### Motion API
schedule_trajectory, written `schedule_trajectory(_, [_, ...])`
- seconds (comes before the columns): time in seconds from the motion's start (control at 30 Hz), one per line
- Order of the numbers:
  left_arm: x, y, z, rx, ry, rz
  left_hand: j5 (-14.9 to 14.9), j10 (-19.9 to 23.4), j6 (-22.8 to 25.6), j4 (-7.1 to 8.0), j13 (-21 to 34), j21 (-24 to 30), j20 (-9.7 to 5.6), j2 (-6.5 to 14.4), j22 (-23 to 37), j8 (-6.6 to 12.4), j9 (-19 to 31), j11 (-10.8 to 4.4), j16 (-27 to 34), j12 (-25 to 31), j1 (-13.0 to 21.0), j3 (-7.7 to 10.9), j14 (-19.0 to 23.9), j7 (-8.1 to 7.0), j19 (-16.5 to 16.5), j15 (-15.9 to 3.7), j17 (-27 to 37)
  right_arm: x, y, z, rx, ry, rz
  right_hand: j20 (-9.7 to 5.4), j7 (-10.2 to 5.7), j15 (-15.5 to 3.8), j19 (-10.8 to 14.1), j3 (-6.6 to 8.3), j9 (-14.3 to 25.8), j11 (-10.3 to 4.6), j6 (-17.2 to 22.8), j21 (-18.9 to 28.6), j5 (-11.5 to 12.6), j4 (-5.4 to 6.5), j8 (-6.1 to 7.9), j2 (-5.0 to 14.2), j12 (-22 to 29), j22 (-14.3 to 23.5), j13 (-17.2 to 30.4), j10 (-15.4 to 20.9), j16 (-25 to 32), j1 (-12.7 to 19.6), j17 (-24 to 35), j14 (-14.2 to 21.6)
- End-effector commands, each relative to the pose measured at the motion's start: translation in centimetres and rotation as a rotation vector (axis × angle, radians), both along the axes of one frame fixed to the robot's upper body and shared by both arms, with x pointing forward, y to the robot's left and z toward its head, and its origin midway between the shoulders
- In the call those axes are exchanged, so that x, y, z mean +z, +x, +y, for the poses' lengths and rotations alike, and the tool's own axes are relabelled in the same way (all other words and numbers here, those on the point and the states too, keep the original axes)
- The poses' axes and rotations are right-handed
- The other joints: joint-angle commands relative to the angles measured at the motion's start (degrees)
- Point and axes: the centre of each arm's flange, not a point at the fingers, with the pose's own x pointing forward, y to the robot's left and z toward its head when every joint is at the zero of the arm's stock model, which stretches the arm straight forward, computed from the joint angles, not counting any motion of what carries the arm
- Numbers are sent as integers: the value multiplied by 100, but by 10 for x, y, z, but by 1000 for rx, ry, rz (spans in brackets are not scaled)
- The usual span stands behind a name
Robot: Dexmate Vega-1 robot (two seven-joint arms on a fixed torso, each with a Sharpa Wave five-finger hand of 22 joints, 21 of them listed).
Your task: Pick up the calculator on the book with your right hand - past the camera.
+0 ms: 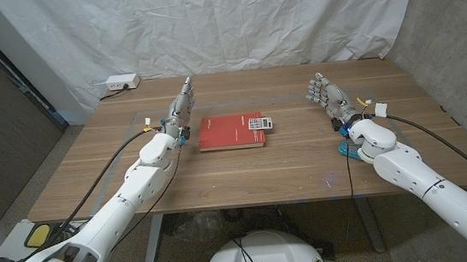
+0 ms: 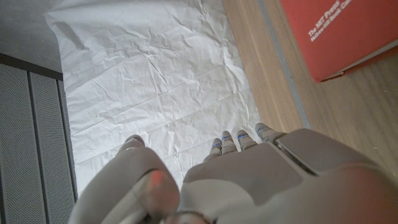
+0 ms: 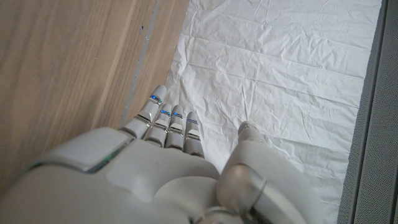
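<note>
The calculator [image 1: 258,123] lies flat on the right end of the red book [image 1: 231,131], which sits mid-worktop [image 1: 305,163] between the two arms. The right hand [image 1: 330,98] stands well apart from it, off to the book's right, fingers [image 3: 169,121] straight and close together, holding nothing; the right wrist view looks along them toward the white backdrop [image 3: 280,68]. The left hand [image 1: 181,103] stands near the book's left edge, fingers extended and empty too.

The step in hand looks to be the reach, not yet begun. To do it well, the right hand should travel across toward the book's right end, turn palm-down, and spread thumb from fingers before descending. The calculator is thin and flat, so the fingertips would have to catch its long edges rather than press on its face; pushing sideways may slide it across the smooth cover or shift the book. A straight lift should follow once the pinch is firm. The left hand should stay where it is.
</note>
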Motion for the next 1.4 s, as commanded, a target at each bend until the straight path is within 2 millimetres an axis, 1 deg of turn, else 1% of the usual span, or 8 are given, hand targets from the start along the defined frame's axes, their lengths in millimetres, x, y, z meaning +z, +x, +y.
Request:
schedule_trajectory(0.03, [0,-2,4,1,-20,-17,46,60,101,-25,22,-16,-298,12,30,76,21,-34,66,51,84,5,78,1,13,-20,18,0,-13,-6,2,7,-8,-35,13,-30,93,-2,18,-24,62,-20,-22,-50,28,-3,34,25,31,76,34,61,20,52])
schedule_trajectory(0.23, [-1,-3,3,-8,-22,-21,52,89,141,-32,23,-20,-280,24,31,86,22,-24,69,58,99,0,103,-5,31,-33,19,2,-19,-6,0,-10,-3,-32,0,11,153,5,19,-30,61,-31,-27,-58,17,17,19,26,32,75,40,68,26,109])
schedule_trajectory(0.3, [-2,-4,2,-1,-36,-28,54,107,146,-35,23,-22,-280,28,32,85,22,-31,72,63,104,-1,118,-7,35,-39,19,3,-22,-5,3,-12,3,3,29,49,229,7,20,87,65,-35,-33,-65,9,27,20,27,37,109,46,69,31,162])
schedule_trajectory(0.5, [-2,-7,4,-4,-42,-32,60,164,175,-42,23,-27,-274,42,33,91,22,-46,77,81,119,-4,149,-13,51,-21,19,3,-28,-7,-4,-17,3,64,106,135,426,17,22,159,71,-32,-38,-104,-5,31,39,25,43,221,80,105,28,355])
schedule_trajectory(0.6, [-1,-8,3,-1,-28,-36,62,165,183,-43,23,-30,-272,47,34,92,23,-40,77,79,123,-6,155,-15,54,-22,20,3,-31,-9,-8,-16,3,65,108,104,523,25,23,108,81,-33,-40,-124,-9,38,63,25,46,317,95,125,28,449])
schedule_trajectory(0.93, [-2,-8,3,-2,-25,-30,69,181,195,-49,23,-39,-260,61,35,89,23,-43,70,78,137,-11,158,-8,58,-27,20,3,-42,-11,-16,-31,14,59,-117,-112,924,59,39,-68,510,-37,-48,-227,114,44,112,27,39,634,90,230,8,740])
schedule_trajectory(1.03, [-1,-8,2,-4,-15,-28,71,177,204,-52,24,-46,-254,66,36,91,24,-39,69,73,142,-14,163,-13,53,-27,21,3,-45,-10,-20,-43,23,84,-98,-100,1081,99,43,-40,535,-22,-47,-290,106,62,122,26,39,716,92,324,0,839])
schedule_trajectory(1.4, [0,-10,-1,-3,-6,-25,78,178,217,-58,24,-61,-241,82,38,87,25,-39,66,66,158,-22,177,-12,47,-36,22,4,-51,-9,-10,-63,52,80,-71,-65,1295,180,49,-21,540,-34,-45,-419,73,86,134,26,41,863,103,520,-3,1054])
